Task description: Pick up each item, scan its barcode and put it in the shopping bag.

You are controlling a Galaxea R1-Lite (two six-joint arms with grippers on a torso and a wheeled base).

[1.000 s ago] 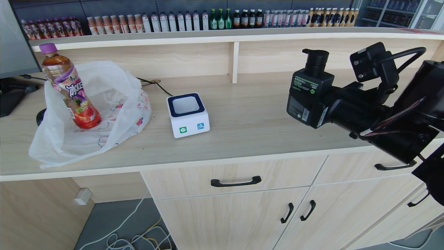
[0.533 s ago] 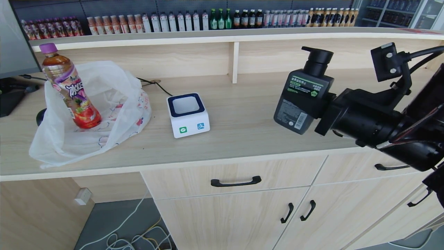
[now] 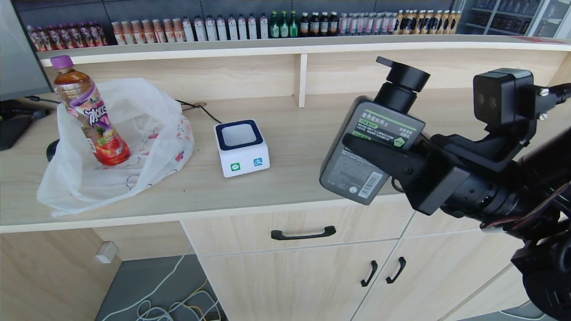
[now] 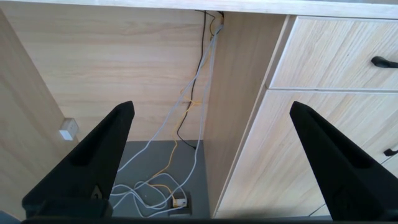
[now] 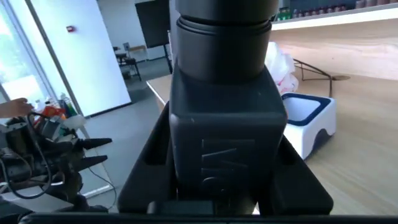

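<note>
One item is in hand: on the head view my right claw (image 3: pixel 379 154) is clamped on the dark pump bottle (image 3: pixel 350 171), which is tilted in the air over the front edge of the counter (image 3: pixel 294 178), well to the right of the white scanner (image 3: pixel 241 147). Its barcode (image 3: pixel 369 185) faces the camera rather than the scanner's upward window, so I judge I must carry it left over the scanner, roll the wrist until the label looks down, then hold steady. The shopping bag (image 3: pixel 147 133) lies further left with a tea bottle (image 3: pixel 89 116) standing in it. On the left wrist view my left claw (image 4: pixel 211 109) hangs spread wide and holding nothing, below the counter by the cupboard front (image 4: pixel 280 155). On the right wrist view the bottle sits squarely between the fingers (image 5: pixel 149 168), firm enough, I judge, for that roll
</note>
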